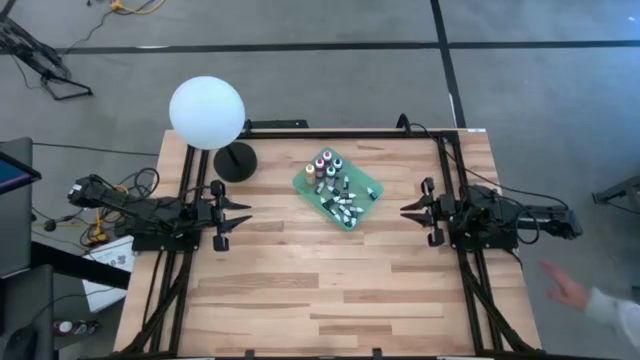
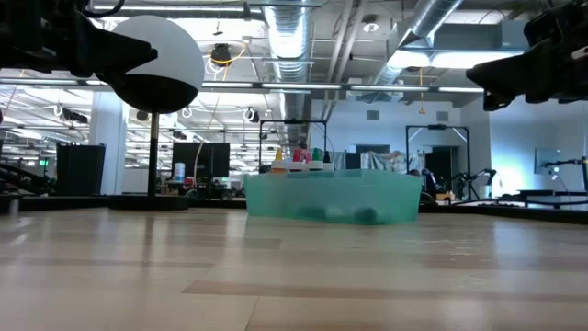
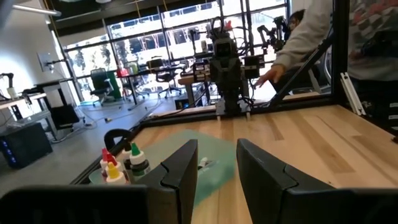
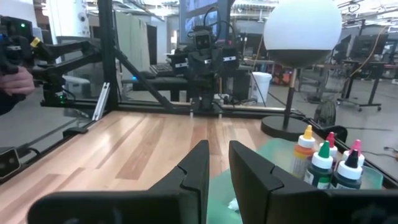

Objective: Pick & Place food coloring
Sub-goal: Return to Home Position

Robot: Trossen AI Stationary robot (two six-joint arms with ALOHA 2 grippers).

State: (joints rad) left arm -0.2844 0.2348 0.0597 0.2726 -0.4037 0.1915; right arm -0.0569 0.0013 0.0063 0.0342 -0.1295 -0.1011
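Returning to the home pose reads as the step in hand, since both arms are raised at the table's sides and neither carries anything. The left gripper (image 1: pixel 243 213) is at 9 o'clock on the table, its fingers parted with a clear gap and empty. The right gripper (image 1: pixel 405 211) is at 3 o'clock, its fingers parted only narrowly and also empty. The 2 point inward at each other, with the bin between them and well apart from both. By my reading the sorting is done. What is left asks only that each arm settle into rest without swinging toward the bin or the lamp.

The room beyond is a large open workshop with ducts overhead, glass walls, desks and more rigs. The table (image 1: pixel 300 290) is pale wooden boards in a dark frame. A lamp (image 1: pixel 207 112) with a white globe stands at 11 o'clock on a round black base. A person's hand (image 1: pixel 565 288) shows past the table's edge at 4 o'clock, near the right arm's base.

The green bin (image 1: pixel 372 187) lies just off centre toward 1 o'clock, turned at a slant. The food coloring (image 1: pixel 335 188) is inside it. A few bottles stand upright at its 11 o'clock end and the rest lie in a heap. I see no bottle on the boards outside it
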